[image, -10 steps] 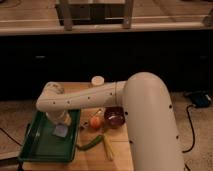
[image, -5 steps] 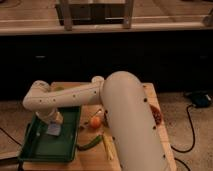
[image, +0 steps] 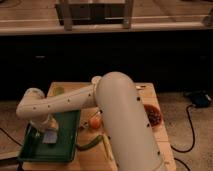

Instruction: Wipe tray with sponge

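The dark green tray (image: 65, 149) lies at the front left of the wooden board. The pale blue-grey sponge (image: 50, 137) is at about the middle of the tray. My gripper (image: 46, 126) hangs from the white arm that reaches over the tray, and it holds the sponge in its closed fingers. The arm hides the tray's far edge.
A wooden board (image: 145, 95) carries an orange fruit (image: 95, 122), a green cucumber-like vegetable (image: 90, 144), a pale green item (image: 59, 91) at the back left and a bowl of red food (image: 153, 115) at the right. A dark cabinet stands behind. A black cable (image: 189, 135) lies on the floor at the right.
The arm has swung further toward the tray's left side, carrying the gripper and sponge across the tray floor from right of the middle to about the middle.
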Motion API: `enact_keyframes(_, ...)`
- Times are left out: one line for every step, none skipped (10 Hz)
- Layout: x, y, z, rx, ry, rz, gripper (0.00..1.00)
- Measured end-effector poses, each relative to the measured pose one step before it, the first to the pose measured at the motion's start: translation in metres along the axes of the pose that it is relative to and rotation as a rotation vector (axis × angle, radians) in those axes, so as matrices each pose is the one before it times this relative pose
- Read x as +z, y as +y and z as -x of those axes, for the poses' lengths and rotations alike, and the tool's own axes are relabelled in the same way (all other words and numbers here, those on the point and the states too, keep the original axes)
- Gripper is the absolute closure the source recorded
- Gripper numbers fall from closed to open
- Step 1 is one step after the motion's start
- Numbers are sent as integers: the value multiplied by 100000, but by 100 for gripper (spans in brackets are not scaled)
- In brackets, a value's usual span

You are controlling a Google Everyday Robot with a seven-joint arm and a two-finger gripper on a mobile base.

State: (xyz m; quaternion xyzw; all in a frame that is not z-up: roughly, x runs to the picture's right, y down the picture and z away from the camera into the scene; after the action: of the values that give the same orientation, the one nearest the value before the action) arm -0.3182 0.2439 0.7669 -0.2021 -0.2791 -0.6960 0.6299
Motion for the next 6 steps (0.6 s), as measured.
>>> enact_keyframes(64,411,957,-673,-503,521,100)
enact_keyframes(-37,960,936,206,-181,-93,100)
enact_keyframes(-121,1008,362,1357,213,-113,100)
enact_keyframes(-205,1214,-79,2273,568,218,100)
enact_keyframes(-233,1142,-260,2546,448,226,100)
enact_keyframes(-377,1309,-950,3956,831,209,100)
